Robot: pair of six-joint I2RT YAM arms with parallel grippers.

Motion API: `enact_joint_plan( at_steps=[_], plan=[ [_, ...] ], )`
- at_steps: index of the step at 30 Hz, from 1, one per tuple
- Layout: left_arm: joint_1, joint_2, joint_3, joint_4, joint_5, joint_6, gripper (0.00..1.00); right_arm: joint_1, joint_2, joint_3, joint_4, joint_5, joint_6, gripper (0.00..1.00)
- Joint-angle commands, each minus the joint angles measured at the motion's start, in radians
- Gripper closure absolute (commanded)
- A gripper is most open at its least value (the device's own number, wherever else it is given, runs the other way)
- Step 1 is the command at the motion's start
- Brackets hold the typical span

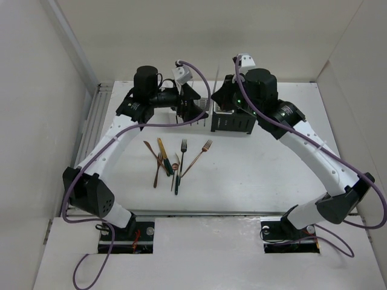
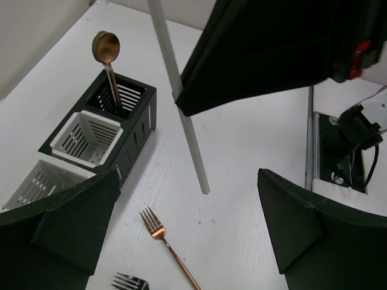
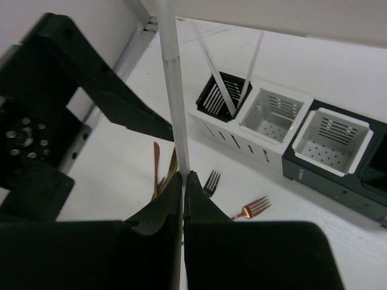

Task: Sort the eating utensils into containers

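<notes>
**White stick on its way to the black end caddy**

The right claw (image 3: 183, 176) is clamped low on a white stick (image 3: 172, 90), held nearly upright above the tabletop (image 1: 260, 169). Two like sticks (image 3: 213, 63) already lean in the black end caddy (image 3: 208, 101), so that is probably its home. A copper spoon (image 2: 106, 45) stands in the black caddy at the other end.

To do this well, keep the stick vertical, bring its lower tip over that slot, and lower it inside before letting go. Avoid nudging the leaning pair.

Both arms reach forward and meet near the caddy row. The left claw (image 2: 187, 181) is spread wide and empty, just beside the stick, about to take it over from the right. The other utensils (image 1: 172, 158) lie nearer the bases.
</notes>
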Motion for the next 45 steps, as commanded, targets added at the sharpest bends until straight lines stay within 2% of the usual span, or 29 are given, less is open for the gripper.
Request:
enact_joint_plan(
  at_steps=[1, 9, 11, 12, 13, 14, 17, 18, 19, 22, 24, 25, 26, 28, 31, 33, 36, 45],
  plan=[
    [-0.010, 0.017, 0.002, 0.121, -0.038, -0.075, 0.03, -0.002, -0.002, 0.049, 0.116, -0.054, 0.011, 1.00],
    [-0.028, 0.079, 0.046, 0.190, -0.052, -0.119, 0.16, -0.002, 0.021, 0.061, 0.150, -0.122, 0.011, 1.00],
    [-0.028, 0.079, 0.056, 0.222, -0.052, -0.145, 0.26, -0.002, 0.030, 0.062, 0.141, -0.132, 0.011, 1.00],
    [-0.028, 0.079, 0.056, 0.236, -0.061, -0.156, 0.32, -0.002, 0.031, 0.062, 0.141, -0.132, 0.011, 1.00],
    [-0.028, 0.089, 0.056, 0.247, -0.061, -0.168, 0.44, -0.002, 0.040, 0.071, 0.150, -0.147, 0.011, 1.00],
    [-0.028, 0.089, 0.066, 0.247, -0.061, -0.169, 0.44, -0.002, 0.040, 0.071, 0.150, -0.148, 0.011, 1.00],
    [-0.028, 0.100, 0.079, 0.257, -0.061, -0.194, 0.67, -0.002, 0.061, 0.081, 0.125, -0.148, -0.008, 1.00],
    [-0.028, 0.100, 0.079, 0.258, -0.075, -0.195, 0.79, -0.002, 0.072, 0.091, 0.125, -0.148, -0.008, 1.00],
    [-0.028, 0.109, 0.088, 0.267, -0.086, -0.205, 1.00, -0.002, 0.081, 0.091, 0.125, -0.148, -0.018, 1.00],
    [-0.028, 0.109, 0.088, 0.258, -0.158, -0.181, 1.00, -0.013, 0.093, 0.100, 0.125, -0.180, -0.018, 1.00],
    [-0.028, 0.109, 0.060, 0.244, -0.269, -0.144, 1.00, -0.034, 0.104, 0.111, 0.134, -0.192, -0.018, 0.79],
    [-0.028, 0.109, 0.044, 0.244, -0.315, -0.106, 1.00, -0.044, 0.104, 0.111, 0.144, -0.204, -0.018, 0.62],
    [-0.019, 0.118, 0.022, 0.292, -0.366, -0.093, 1.00, -0.044, 0.113, 0.120, 0.144, -0.204, -0.018, 0.32],
    [0.021, 0.119, -0.041, 0.365, -0.490, -0.093, 1.00, -0.076, 0.113, 0.120, 0.153, -0.169, -0.018, 0.23],
    [0.053, 0.160, -0.104, 0.530, -0.622, -0.049, 1.00, -0.113, 0.094, 0.108, 0.153, -0.128, -0.018, 0.18],
    [0.069, 0.200, -0.134, 0.691, -0.659, -0.049, 1.00, -0.131, 0.083, 0.082, 0.164, -0.128, -0.018, 0.18],
    [0.081, 0.265, -0.153, 0.815, -0.709, -0.049, 1.00, -0.153, 0.083, 0.072, 0.164, -0.118, -0.028, 0.18],
    [0.112, 0.393, -0.174, 0.923, -0.709, -0.118, 1.00, -0.185, 0.118, 0.135, 0.081, -0.109, -0.069, 0.18]
  ],
)
